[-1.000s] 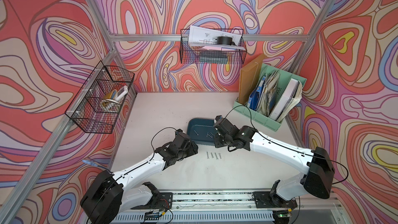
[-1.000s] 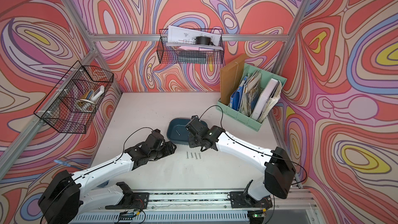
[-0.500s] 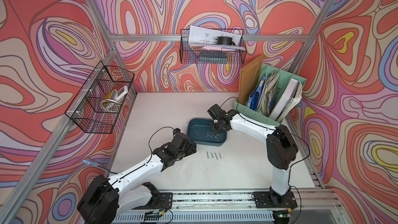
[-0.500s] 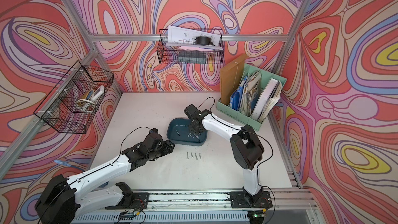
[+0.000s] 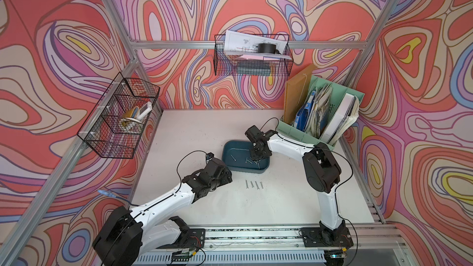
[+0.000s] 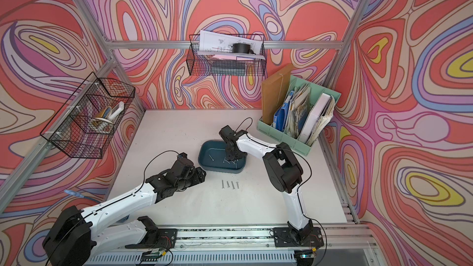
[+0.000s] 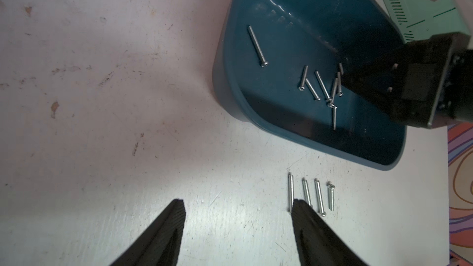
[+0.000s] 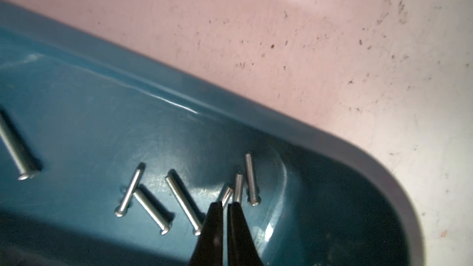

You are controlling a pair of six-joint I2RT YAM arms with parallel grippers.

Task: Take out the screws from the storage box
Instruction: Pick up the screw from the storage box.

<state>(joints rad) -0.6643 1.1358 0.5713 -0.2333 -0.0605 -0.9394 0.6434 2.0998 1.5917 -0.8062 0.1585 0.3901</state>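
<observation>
The step in hand is the pick inside the storage box (image 5: 243, 170). The right hand (image 8: 225, 204) reaches down at the box's right end, its fingers drawn almost together with a short screw (image 8: 227, 193) running into the slit between them (it looks pinched, though I cannot tell how firmly). Around it on the box floor lie the remaining screws (image 7: 322, 88), a loose cluster of six or seven, some crossing, and a longer one (image 7: 257, 46) lies alone toward the box's opposite end. Just outside the box's front wall, four screws (image 7: 319, 197) lie in a neat row on the counter (image 5: 204, 129), so I judge the task about a third done. The left hand (image 7: 238, 202) hangs over the counter beside that row, fingers wide apart and empty. The next move calls for a straight lift clear of the box rim without dragging the neighbouring screws, then a carry over the front wall to the row's end.
</observation>
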